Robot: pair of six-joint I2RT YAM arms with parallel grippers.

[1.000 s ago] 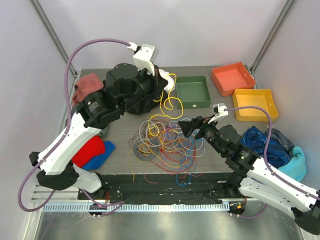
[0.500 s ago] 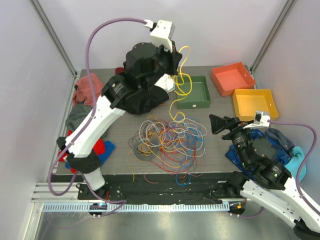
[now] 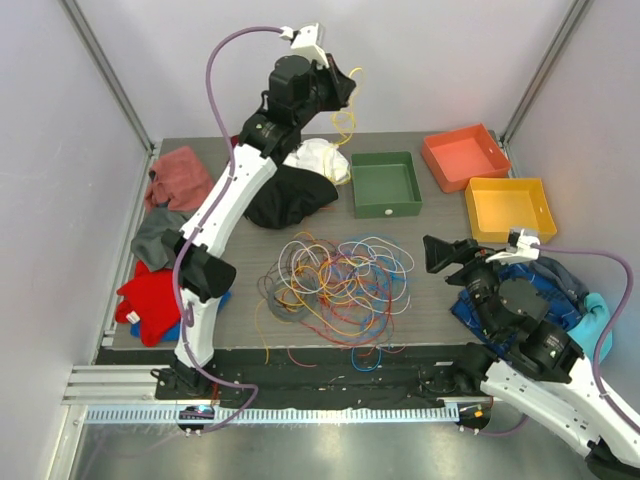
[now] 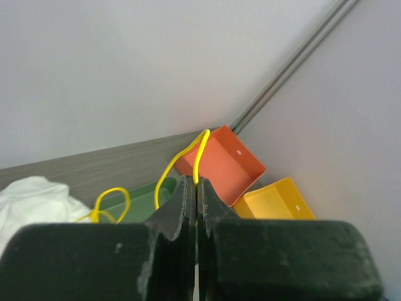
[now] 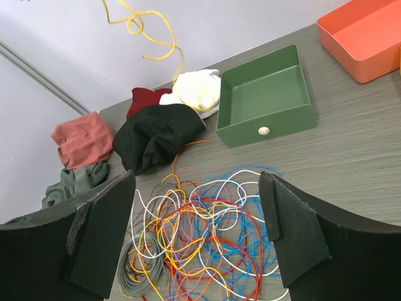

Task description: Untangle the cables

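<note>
Cables (image 3: 335, 280) lie in a loose heap of yellow, orange, red, blue, white and grey loops at the middle of the table (image 3: 440, 215) in the top view, just in front of the green tray (image 3: 385, 210). One yellow cable (image 3: 345, 118) is lifted clear of them, hanging from the left gripper (image 3: 350, 88), which is raised high at the back above the white cloth (image 3: 320, 160) and black cloth (image 3: 290, 197). The right gripper (image 3: 432, 252) hovers to the right of the heap with its jaws spread wide and nothing between them. From the left wrist, the left gripper (image 4: 196, 185) is pinched tight on the yellow cable (image 4: 199, 150), which arches up from the tips, with the orange tray (image 4: 219, 166) and yellow tray (image 4: 276, 200) beyond. From the right wrist, the right gripper (image 5: 195, 182) stands wide apart above the cables (image 5: 207, 238), touching none, while the yellow cable (image 5: 147, 31) dangles at the top, above the white cloth (image 5: 194, 88).
</note>
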